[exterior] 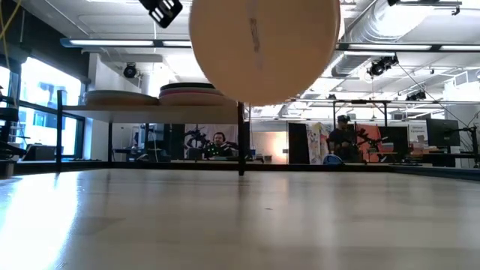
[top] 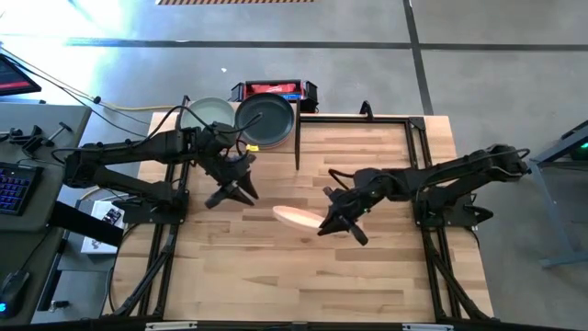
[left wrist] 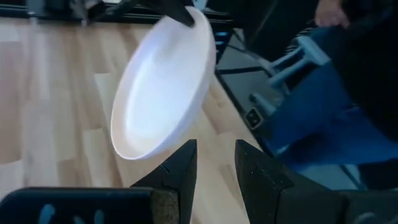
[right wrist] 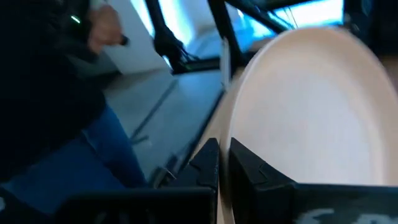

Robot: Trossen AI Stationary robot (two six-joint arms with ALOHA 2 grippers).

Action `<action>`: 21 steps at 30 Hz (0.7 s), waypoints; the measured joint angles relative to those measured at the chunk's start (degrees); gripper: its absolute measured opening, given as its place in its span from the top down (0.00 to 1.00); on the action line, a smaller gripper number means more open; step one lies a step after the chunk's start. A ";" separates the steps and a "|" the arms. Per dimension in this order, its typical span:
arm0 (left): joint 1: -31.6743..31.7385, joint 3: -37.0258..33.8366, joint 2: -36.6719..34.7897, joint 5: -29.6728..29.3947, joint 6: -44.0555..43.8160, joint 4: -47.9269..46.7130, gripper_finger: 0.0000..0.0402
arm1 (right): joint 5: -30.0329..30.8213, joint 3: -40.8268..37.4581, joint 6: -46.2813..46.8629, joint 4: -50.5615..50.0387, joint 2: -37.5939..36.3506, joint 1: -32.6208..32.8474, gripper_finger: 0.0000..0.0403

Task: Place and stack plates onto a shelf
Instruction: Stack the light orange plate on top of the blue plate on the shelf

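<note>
the right gripper (top: 333, 221) is clamped on the rim of a peach plate (top: 296, 217), holding it tilted above the middle of the table (top: 367, 276), while the left gripper (top: 237, 190) hangs empty just left of it, fingers slightly parted. the shelf (top: 207, 129) stands at the far left with the dark green plate (top: 266, 119) and a pale plate (top: 208, 114) topping its stacks. to do this well, level the plate and carry it above the stack height before lowering it centred, since a tilted edge could nudge the pile
</note>
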 joint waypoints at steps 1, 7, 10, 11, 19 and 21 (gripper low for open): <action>0.00 0.00 0.00 0.69 -0.02 0.10 0.75 | -0.87 0.00 0.14 1.52 0.00 -0.25 1.00; 0.00 0.00 0.00 3.41 -1.87 2.64 0.75 | -3.29 0.00 2.56 8.31 0.00 -1.03 1.00; 0.02 0.00 0.02 3.39 -2.97 4.79 0.75 | -3.36 0.00 2.75 11.08 0.00 -1.03 1.00; 0.00 0.00 0.02 3.39 -2.94 5.50 0.75 | -3.37 0.00 2.86 11.86 0.00 -1.03 1.00; -0.40 0.00 1.38 3.43 -7.38 9.80 0.75 | -3.34 0.02 5.09 14.62 0.00 -1.03 1.00; -0.87 0.00 2.39 4.05 -7.47 10.24 0.75 | -3.04 0.02 5.10 14.59 0.00 -1.03 1.00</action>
